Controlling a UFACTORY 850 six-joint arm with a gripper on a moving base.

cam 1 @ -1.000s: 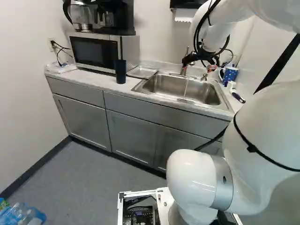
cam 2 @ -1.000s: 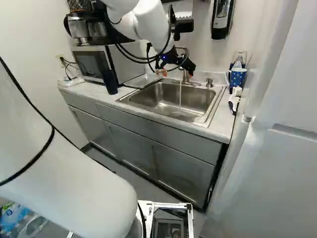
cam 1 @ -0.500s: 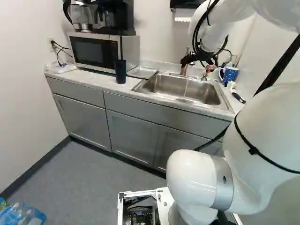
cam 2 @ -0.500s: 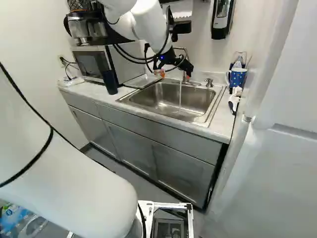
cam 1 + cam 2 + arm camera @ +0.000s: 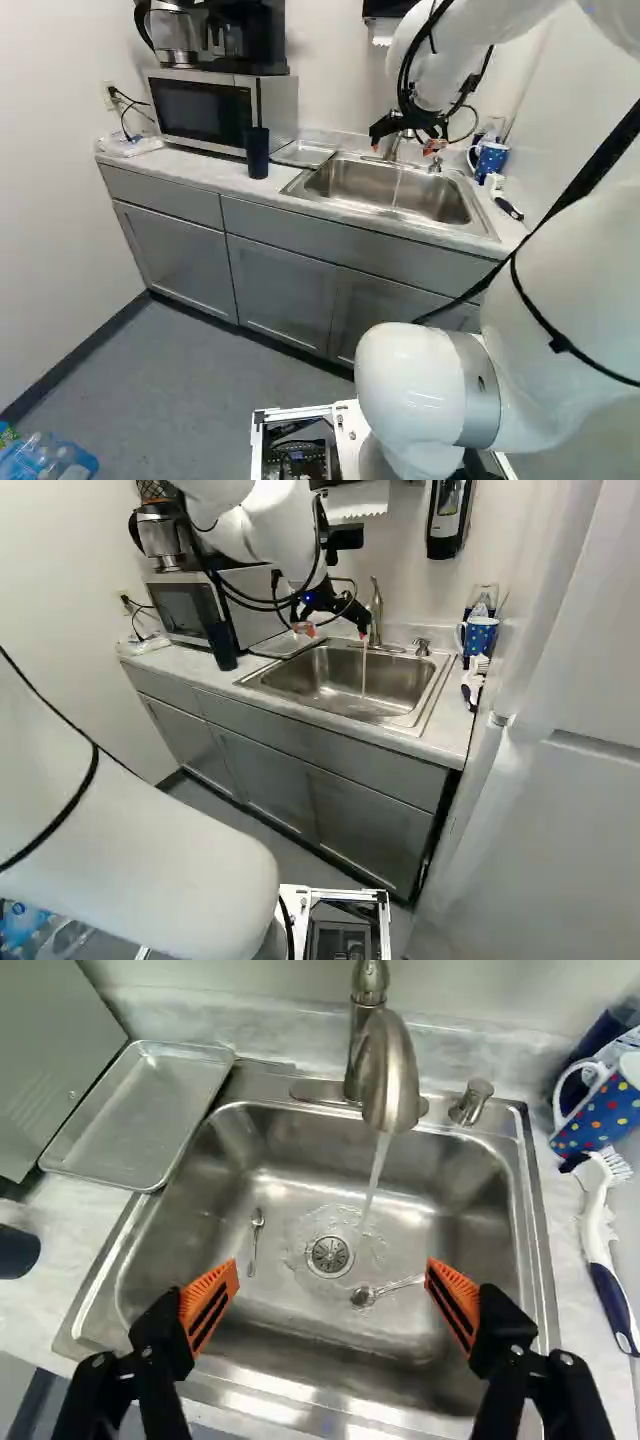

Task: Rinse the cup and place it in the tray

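A grey cabinet with a pale counter runs across both base views, and the white arm reaches over it. A steel sink is set into the counter; a microwave stands toward its left end in the left base view. Between microwave and sink lies a shallow metal tray. The faucet pours a thin stream of water into the sink. The black gripper hangs above the sink; in the wrist view its fingers are spread wide, orange pads apart, with nothing gripped. The dark cup stands on the counter in front of the microwave, near the tray, its long axis upright (it looks slightly slanted in the right base view); which way it faces cannot be told. A blue spotted mug sits on the sink's other side, its handle toward the faucet, near a brush. Two small spoons lie in the sink, one on either side of the drain. Compared with half a second earlier, the arm has swung toward the microwave, taking the gripper along and uncovering more of the faucet in the right base view; base and cup have kept their places.
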